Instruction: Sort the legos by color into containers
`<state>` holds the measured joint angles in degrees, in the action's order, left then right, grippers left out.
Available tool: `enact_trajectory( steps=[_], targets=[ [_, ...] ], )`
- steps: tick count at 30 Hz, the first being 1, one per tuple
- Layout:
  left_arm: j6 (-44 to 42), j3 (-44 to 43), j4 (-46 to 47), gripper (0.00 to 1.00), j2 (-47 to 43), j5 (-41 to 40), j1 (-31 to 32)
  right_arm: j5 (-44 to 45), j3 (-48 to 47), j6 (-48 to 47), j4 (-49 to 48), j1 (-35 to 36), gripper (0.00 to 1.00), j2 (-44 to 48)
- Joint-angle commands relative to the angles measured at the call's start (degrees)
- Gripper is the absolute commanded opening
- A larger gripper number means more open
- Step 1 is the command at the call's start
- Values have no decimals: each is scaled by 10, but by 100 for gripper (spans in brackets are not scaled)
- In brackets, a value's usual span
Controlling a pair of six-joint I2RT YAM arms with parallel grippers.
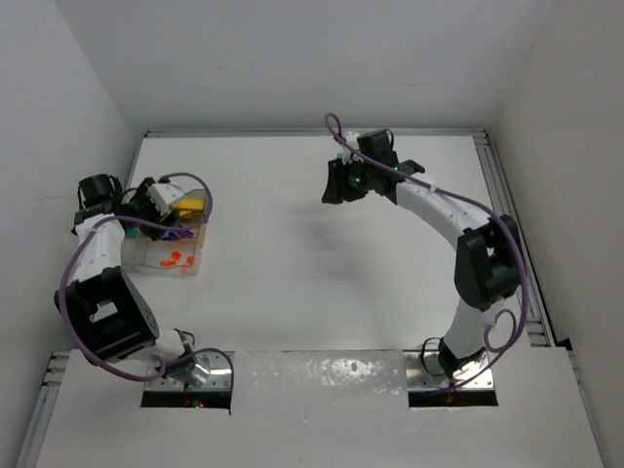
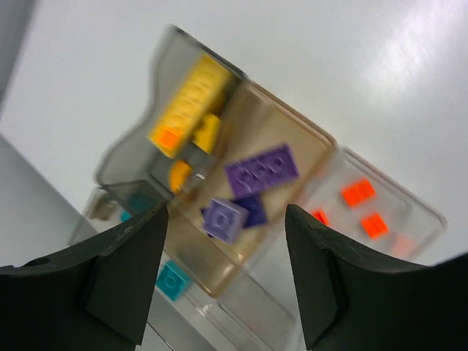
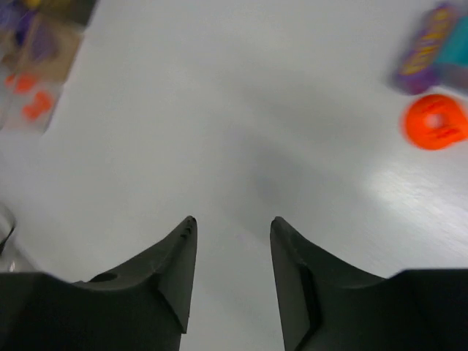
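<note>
Left gripper (image 2: 227, 219): spread, empty, above the tray (image 2: 325, 142); a purple brick (image 2: 225, 218) sits below it in the purple bin.
Right gripper (image 3: 232, 223): narrowly parted, empty; loose legos (image 3: 436, 122) lie well off to its side.
Risks: you close on bare table (image 3: 219, 110), or the left clips a wall and spills the sorted colours.

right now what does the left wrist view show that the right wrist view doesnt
Only the left wrist view: the tray's teal bricks, and the left gripper open over the tray.

Only the right wrist view: an orange round piece and a purple piece loose on the table, beyond the right gripper, which holds nothing.

Both: the tray with its orange bricks, only a blur in the right wrist view's top left corner.
</note>
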<state>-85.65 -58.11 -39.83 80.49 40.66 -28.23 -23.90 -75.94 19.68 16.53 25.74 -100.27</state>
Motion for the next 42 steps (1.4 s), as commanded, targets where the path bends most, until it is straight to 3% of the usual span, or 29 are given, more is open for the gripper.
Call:
enact_trajectory(
  steps=[1, 2, 5, 8, 9, 12, 13, 16, 19, 23, 26, 32, 42],
  targets=[
    [276, -23, 196, 63, -28, 94, 4, 213, -109, -30, 105, -22, 47, -66],
    [402, -13, 269, 63, -34, 75, 10, 282, -156, -39, 150, -24, 66, -113],
    [464, -10, 289, 63, -39, -21, 46, 335, -186, -67, 158, -30, 81, -165],
    [483, -1, 279, 63, -56, -104, 94, 320, -191, -61, 117, -49, 68, -201],
    [489, 5, 268, 63, -67, -102, 105, 311, -191, -48, 103, -63, 52, -212],
    [510, 24, 270, 63, -87, -77, 109, 300, -218, 32, 102, -84, 26, -231],
    [513, 38, 273, 63, -96, -66, 110, 300, -229, 75, 108, -87, 26, -245],
    [517, 67, 293, 63, -107, -71, 110, 310, -249, 155, 95, -76, 53, -260],
    [523, 82, 310, 63, -110, -95, 110, 388, -238, 231, 91, -54, 67, -263],
    [511, 82, 307, 63, -110, -97, 110, 475, -235, 265, 82, -24, 65, -264],
    [508, 84, 315, 63, -109, -101, 110, 505, -243, 269, 69, -5, 58, -270],
    [512, 85, 325, 63, -109, -103, 111, 537, -263, 316, 86, -1, 51, -294],
    [519, 90, 328, 63, -111, -103, 110, 538, -293, 338, 101, -3, 53, -331]
  ],
)
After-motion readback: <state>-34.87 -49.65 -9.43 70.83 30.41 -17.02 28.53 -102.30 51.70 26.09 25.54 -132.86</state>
